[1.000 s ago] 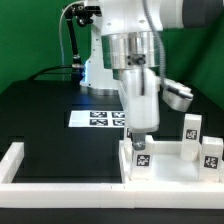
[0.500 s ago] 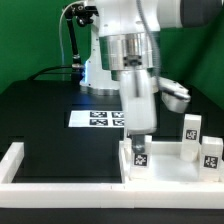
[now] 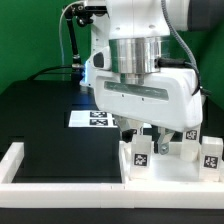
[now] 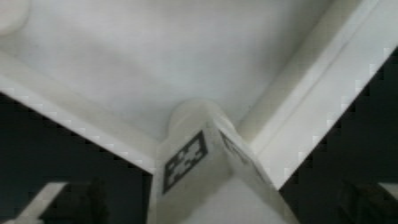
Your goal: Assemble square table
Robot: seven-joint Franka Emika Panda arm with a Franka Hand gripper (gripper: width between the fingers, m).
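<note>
The white square panel (image 3: 165, 172) with its raised rim lies at the exterior view's lower right. A white leg block (image 3: 141, 158) with a tag stands upright on it. Two more tagged leg blocks (image 3: 211, 152) stand further toward the exterior view's right. My gripper (image 3: 150, 140) hangs just above the first block, broadside to the camera. In the wrist view that leg block (image 4: 192, 160) stands between my dark fingers (image 4: 43, 202), which are spread wide apart, and the gripper (image 4: 205, 215) is open. The panel (image 4: 143, 60) fills the background.
The marker board (image 3: 92, 118) lies on the black surface behind the panel. Long white bars (image 3: 60, 174) frame the front and left edge (image 3: 12, 158) of the work surface. The arm's base stands at the back.
The hand has turned about its vertical axis, from narrow side to broad side facing the camera. It stays over the same leg block. The parts have not moved.
</note>
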